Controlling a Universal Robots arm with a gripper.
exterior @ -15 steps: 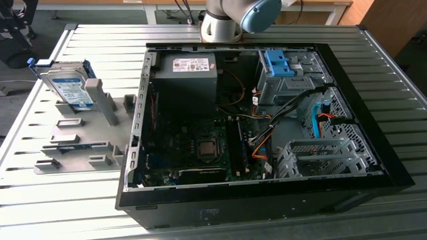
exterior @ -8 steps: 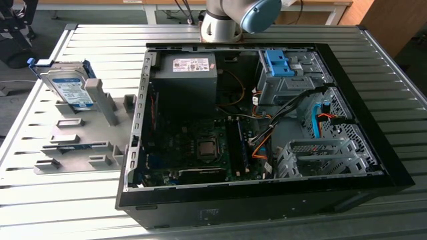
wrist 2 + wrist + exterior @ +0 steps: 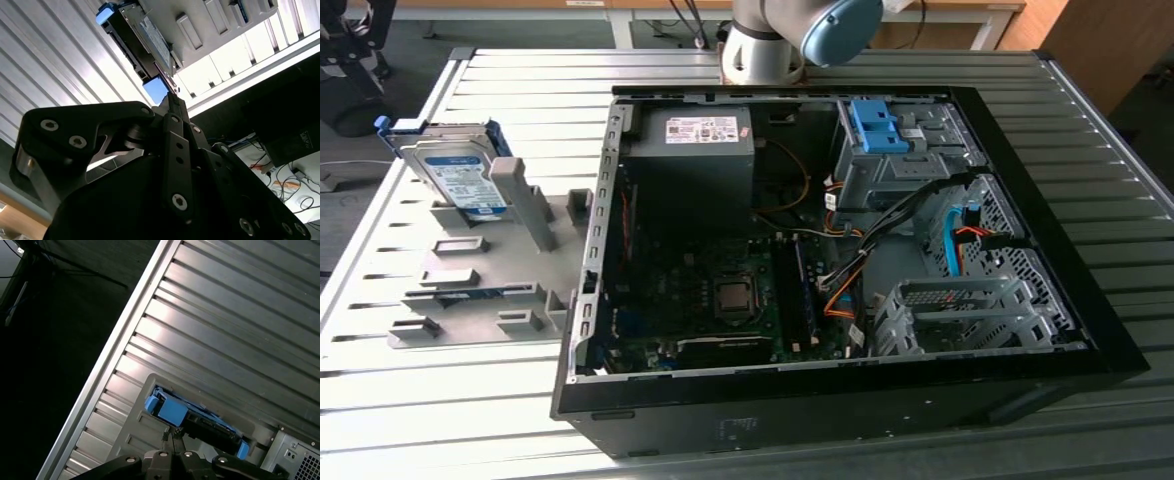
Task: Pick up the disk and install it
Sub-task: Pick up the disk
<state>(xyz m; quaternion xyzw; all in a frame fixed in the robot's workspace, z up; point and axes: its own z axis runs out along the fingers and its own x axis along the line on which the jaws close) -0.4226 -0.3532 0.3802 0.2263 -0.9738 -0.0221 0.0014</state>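
Observation:
The disk [image 3: 454, 175] stands on edge in a grey holder [image 3: 480, 260] at the exterior view's left, on the slatted metal table. It is silver with a blue-and-white label and blue side rails. Both wrist views look at it from a distance: the disk [image 3: 145, 42] with a blue rail end, and the disk [image 3: 200, 422] in its holder. My gripper [image 3: 172, 102] [image 3: 171, 434] has its fingers pressed together with nothing between them, and it is apart from the disk. A section of my arm [image 3: 767, 40] shows behind the computer case.
An open black computer case [image 3: 854, 400] lies to the holder's right, with a power-supply box [image 3: 694, 150], a motherboard [image 3: 720, 300], a metal drive cage topped by a blue bracket [image 3: 881, 130] and a grey cage [image 3: 961, 310]. The table edge [image 3: 100, 375] borders dark floor.

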